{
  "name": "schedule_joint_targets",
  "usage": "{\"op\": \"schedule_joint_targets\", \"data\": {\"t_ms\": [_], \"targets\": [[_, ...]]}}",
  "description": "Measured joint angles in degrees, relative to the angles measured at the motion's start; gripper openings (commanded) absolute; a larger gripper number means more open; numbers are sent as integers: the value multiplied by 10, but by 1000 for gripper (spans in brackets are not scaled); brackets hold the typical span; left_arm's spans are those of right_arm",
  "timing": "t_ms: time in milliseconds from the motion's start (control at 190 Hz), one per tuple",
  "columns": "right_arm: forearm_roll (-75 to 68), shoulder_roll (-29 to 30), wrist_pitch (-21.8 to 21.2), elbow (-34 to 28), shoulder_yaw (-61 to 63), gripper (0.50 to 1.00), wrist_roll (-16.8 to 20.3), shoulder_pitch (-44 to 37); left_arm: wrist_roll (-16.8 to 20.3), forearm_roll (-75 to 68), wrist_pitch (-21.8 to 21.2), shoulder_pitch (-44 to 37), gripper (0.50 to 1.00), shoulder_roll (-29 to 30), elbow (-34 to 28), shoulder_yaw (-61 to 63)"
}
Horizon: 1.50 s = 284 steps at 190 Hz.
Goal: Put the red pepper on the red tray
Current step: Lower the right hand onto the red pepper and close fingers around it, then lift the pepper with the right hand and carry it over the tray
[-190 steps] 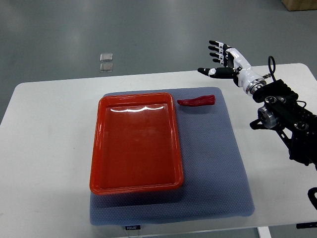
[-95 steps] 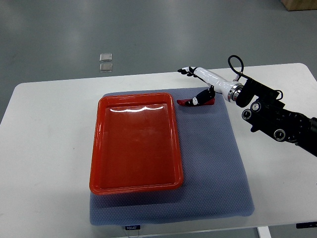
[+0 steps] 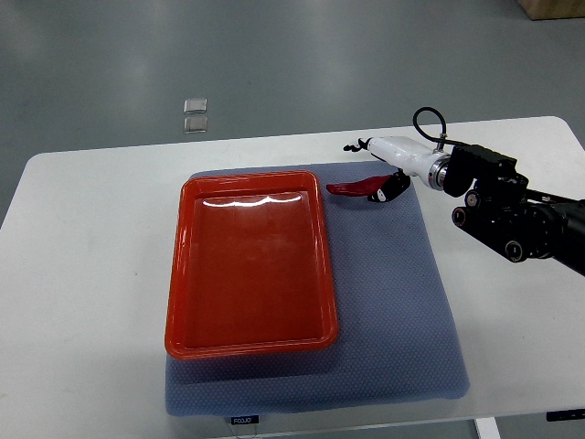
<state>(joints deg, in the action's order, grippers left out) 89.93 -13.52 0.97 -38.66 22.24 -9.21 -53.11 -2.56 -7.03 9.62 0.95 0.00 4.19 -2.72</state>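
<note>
The red pepper [image 3: 348,188] lies on the blue-grey mat [image 3: 402,302], just right of the red tray's far right corner. The red tray [image 3: 251,320] sits on the left half of the mat and holds nothing. My right hand [image 3: 381,186] reaches in from the right and sits over the pepper's right end, hiding it. The dark thumb lies at that end, while one finger still points out to the far left. The pepper rests on the mat. The left arm is out of view.
The mat lies on a white table [image 3: 91,274]. My right forearm and its black wrist joints [image 3: 498,215] lie across the table's far right. Two small clear squares [image 3: 195,114] lie on the floor beyond the table.
My right hand swung down from above the far right of the table to the pepper, and its thumb now lies over the pepper's right end. The pepper has stayed in place.
</note>
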Motion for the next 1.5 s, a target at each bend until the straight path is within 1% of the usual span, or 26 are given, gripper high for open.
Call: {"op": "schedule_joint_targets", "data": {"t_ms": [237, 443, 602, 649, 686, 786, 823, 865, 902, 929, 945, 971, 987, 1018, 1055, 1113, 1398, 1499], "targets": [[1, 10, 0, 23, -23, 834, 5, -11, 0, 0, 0, 0, 1000, 0, 0, 0], [1, 19, -1, 30, -43, 829, 5, -12, 0, 0, 0, 0, 1000, 0, 0, 0], [1, 23, -1, 47, -56, 795, 5, -15, 0, 0, 0, 0, 1000, 0, 0, 0], [1, 27, -1, 55, -59, 766, 5, -17, 0, 0, 0, 0, 1000, 0, 0, 0], [1, 29, -1, 59, -60, 760, 5, -18, 0, 0, 0, 0, 1000, 0, 0, 0], [1, 31, -1, 66, -64, 719, 6, -19, 0, 0, 0, 0, 1000, 0, 0, 0], [1, 32, -1, 67, -65, 697, 6, -20, 0, 0, 0, 0, 1000, 0, 0, 0], [1, 33, -1, 68, -65, 684, 6, -21, 0, 0, 0, 0, 1000, 0, 0, 0], [1, 33, -1, 68, -66, 652, 8, -21, 0, 0, 0, 0, 1000, 0, 0, 0], [1, 33, -1, 68, -66, 639, 9, -21, 0, 0, 0, 0, 1000, 0, 0, 0], [1, 33, -1, 68, -66, 619, 10, -21, 0, 0, 0, 0, 1000, 0, 0, 0], [1, 33, -1, 69, -66, 605, 11, -21, 0, 0, 0, 0, 1000, 0, 0, 0], [1, 34, 0, 69, -66, 586, 12, -21, 0, 0, 0, 0, 1000, 0, 0, 0], [1, 34, 0, 69, -66, 576, 13, -22, 0, 0, 0, 0, 1000, 0, 0, 0], [1, 34, 0, 70, -66, 550, 13, -22, 0, 0, 0, 0, 1000, 0, 0, 0], [1, 34, 0, 71, -66, 541, 14, -22, 0, 0, 0, 0, 1000, 0, 0, 0], [-9, 33, 7, 71, -55, 541, 13, -22, 0, 0, 0, 0, 1000, 0, 0, 0], [-26, 27, 17, 68, -53, 541, 9, -22, 0, 0, 0, 0, 1000, 0, 0, 0]]}}
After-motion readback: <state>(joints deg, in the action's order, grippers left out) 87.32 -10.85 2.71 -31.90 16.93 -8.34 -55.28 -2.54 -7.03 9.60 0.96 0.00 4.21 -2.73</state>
